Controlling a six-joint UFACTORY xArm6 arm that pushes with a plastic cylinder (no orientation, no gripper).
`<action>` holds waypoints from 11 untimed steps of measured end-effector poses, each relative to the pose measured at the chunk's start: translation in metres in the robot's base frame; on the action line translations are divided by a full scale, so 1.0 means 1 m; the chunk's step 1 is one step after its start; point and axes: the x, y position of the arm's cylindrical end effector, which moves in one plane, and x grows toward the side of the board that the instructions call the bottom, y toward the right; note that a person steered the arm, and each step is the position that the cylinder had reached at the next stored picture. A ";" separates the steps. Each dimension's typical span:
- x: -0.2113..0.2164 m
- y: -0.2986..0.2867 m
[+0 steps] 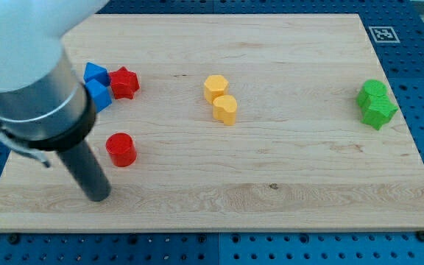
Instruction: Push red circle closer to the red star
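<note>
The red circle (121,149) lies on the wooden board at the view's lower left. The red star (124,82) lies above it, towards the view's top, touching two blue blocks. My tip (99,197) rests on the board just below and left of the red circle, a short gap away from it. The rod and the arm's grey body rise to the view's upper left and hide part of the board there.
Two blue blocks (96,75) (99,96) sit left of the red star. Two yellow blocks (215,87) (225,110) touch near the board's middle. Two green blocks (373,91) (378,112) touch near the right edge. The board (285,169) rests on a blue pegboard.
</note>
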 end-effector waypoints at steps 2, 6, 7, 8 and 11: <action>-0.035 -0.029; -0.033 0.048; -0.049 0.059; -0.054 0.059; -0.042 0.039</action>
